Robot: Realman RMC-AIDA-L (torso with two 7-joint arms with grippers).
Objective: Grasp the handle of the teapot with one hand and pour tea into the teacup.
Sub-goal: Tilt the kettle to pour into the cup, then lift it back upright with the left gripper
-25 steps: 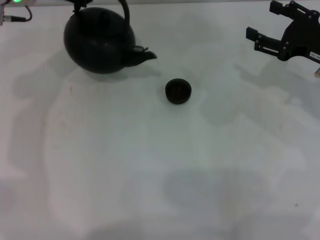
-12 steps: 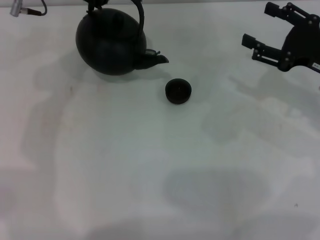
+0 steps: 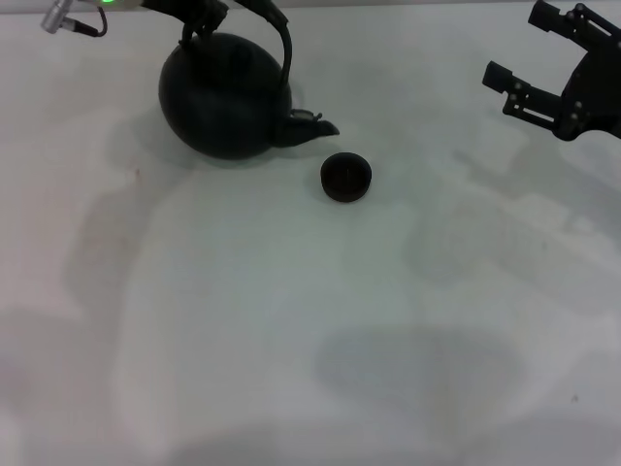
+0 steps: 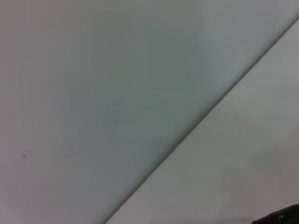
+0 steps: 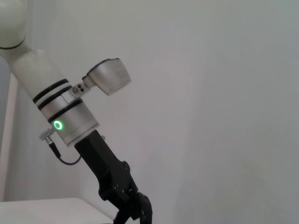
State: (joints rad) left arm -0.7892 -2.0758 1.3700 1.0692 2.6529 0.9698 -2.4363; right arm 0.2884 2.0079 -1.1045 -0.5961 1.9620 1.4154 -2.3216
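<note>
The large black teapot (image 3: 225, 102) hangs just left of the tiny black teacup (image 3: 345, 178), with its short spout (image 3: 315, 127) pointing at the cup and a small gap between them. The dark hoop handle (image 3: 284, 44) rises to the top edge of the head view. My left gripper (image 3: 206, 12) is shut on the top of the handle there. It also shows in the right wrist view (image 5: 131, 212). My right gripper (image 3: 534, 50) is open and empty, held above the table at the far right. No tea is visible.
The white table (image 3: 291, 320) carries faint stains at the left (image 3: 136, 175). The left wrist view shows only the table edge against a pale wall (image 4: 93, 93). The left arm's white wrist with a green light (image 5: 58, 124) shows in the right wrist view.
The left gripper has carried the teapot to the right, so the spout has moved close to the teacup. The right gripper shifted only slightly. The cup has not moved.
</note>
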